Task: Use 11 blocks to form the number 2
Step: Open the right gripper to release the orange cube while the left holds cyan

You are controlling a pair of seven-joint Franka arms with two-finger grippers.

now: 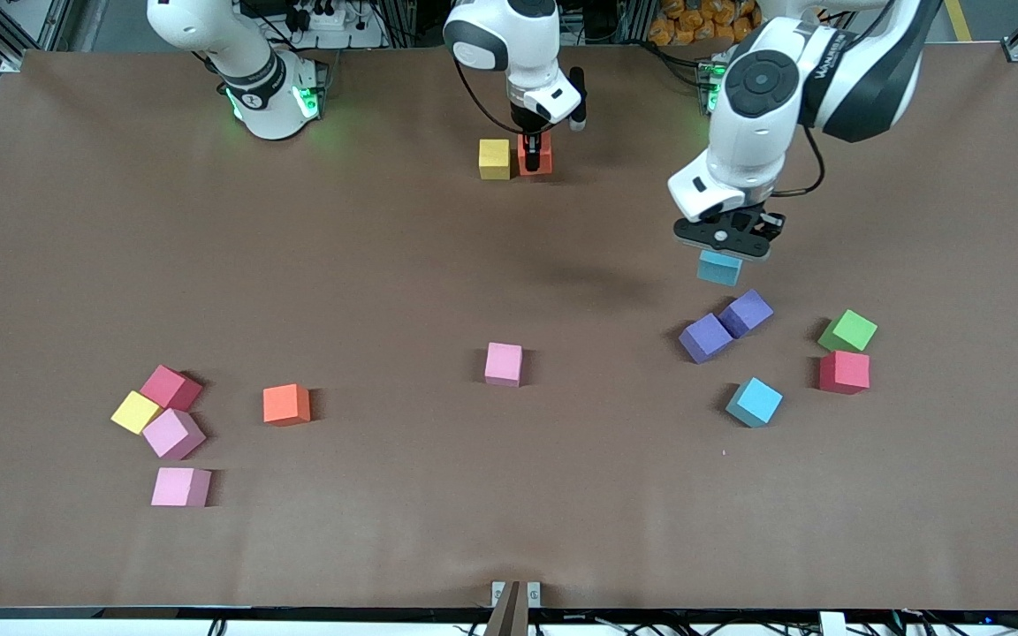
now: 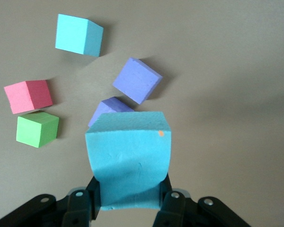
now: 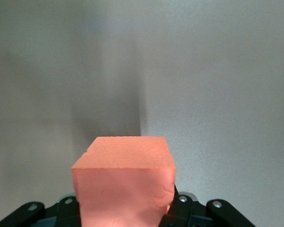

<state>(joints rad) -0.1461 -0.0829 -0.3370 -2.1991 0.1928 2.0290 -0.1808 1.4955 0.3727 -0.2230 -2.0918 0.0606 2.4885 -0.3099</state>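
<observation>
Looking at the front view first, the right end effector (image 1: 534, 146) is clamped on an orange block (image 1: 535, 156) that is still in the air beside a yellow block (image 1: 494, 159), far from the front camera in the middle of the worktop (image 1: 76, 221); these two seem to be the beginning of the number 2, so I judge the task is only at its start. The left end effector (image 1: 722, 252) is up in the air with a light blue block (image 1: 719, 268) gripped between its fingers, over the worktop just beside two purple blocks (image 1: 726, 324). The other blocks lie scattered: a pink one (image 1: 504, 364) in the middle, an orange one (image 1: 286, 405), then a dark pink, a yellow and two pink ones (image 1: 170, 424) toward the right arm's end, and a second light blue block (image 1: 754, 402), a red block (image 1: 844, 372) and a green cube (image 1: 847, 331) toward the left arm's end. In the left wrist view the light blue block (image 2: 128, 158) is squeezed tight, above the purple blocks (image 2: 137, 80). In the right wrist view the orange block (image 3: 124, 182) fills the closed fingers (image 3: 180, 208). Most of the digit is not yet built.
</observation>
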